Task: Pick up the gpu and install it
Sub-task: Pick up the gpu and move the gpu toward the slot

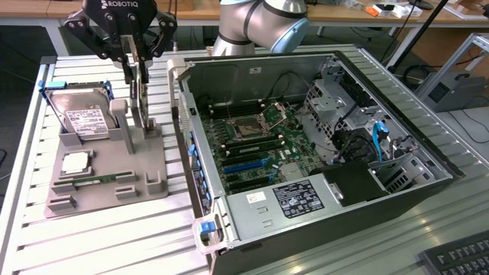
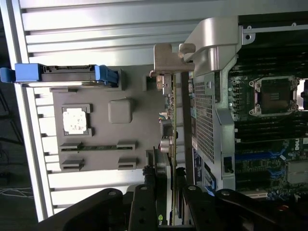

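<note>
The gpu (image 1: 137,94) is a thin dark card standing on edge over the grey parts holder (image 1: 103,200), at the exterior view's left. My gripper (image 1: 131,57) comes down from above and is shut on the card's upper edge. Whether the card's lower edge is clear of the holder's upright posts I cannot tell. In the wrist view the gpu (image 2: 174,110) runs edge-on away from my gripper (image 2: 172,192), its metal bracket at the far end, close beside the side wall of the open computer case (image 1: 183,74). Inside the case lies the motherboard (image 1: 244,146) with blue card slots.
On the holder rest a silver hard drive (image 1: 84,117) in a blue frame, a CPU chip (image 1: 75,163) and a green RAM stick (image 1: 88,182). The case's tall side wall (image 2: 211,110) rises next to the card. A keyboard (image 1: 458,258) lies at the near right.
</note>
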Motion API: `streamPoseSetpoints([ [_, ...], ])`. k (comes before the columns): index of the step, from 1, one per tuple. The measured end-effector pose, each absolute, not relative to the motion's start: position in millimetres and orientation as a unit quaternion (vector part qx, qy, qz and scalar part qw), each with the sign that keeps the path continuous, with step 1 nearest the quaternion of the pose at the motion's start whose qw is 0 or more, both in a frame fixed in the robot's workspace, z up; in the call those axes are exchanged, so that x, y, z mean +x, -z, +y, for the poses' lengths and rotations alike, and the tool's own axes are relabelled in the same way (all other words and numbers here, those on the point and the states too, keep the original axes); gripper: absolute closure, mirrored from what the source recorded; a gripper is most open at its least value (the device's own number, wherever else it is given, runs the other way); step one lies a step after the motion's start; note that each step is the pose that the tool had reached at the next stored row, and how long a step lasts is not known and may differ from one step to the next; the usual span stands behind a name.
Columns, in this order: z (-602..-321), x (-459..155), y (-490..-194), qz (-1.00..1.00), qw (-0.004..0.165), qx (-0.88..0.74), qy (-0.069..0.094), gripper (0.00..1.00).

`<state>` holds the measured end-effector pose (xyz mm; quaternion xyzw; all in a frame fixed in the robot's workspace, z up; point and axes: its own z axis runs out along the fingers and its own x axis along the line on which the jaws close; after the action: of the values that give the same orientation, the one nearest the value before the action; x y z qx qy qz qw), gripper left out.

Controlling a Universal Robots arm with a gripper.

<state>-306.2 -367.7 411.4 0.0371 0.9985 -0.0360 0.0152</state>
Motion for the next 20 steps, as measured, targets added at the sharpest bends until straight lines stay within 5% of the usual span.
streamPoseSetpoints([
  [20, -368, -306, -423, 0.999, 0.015, 0.037, 0.036, 0.73],
])
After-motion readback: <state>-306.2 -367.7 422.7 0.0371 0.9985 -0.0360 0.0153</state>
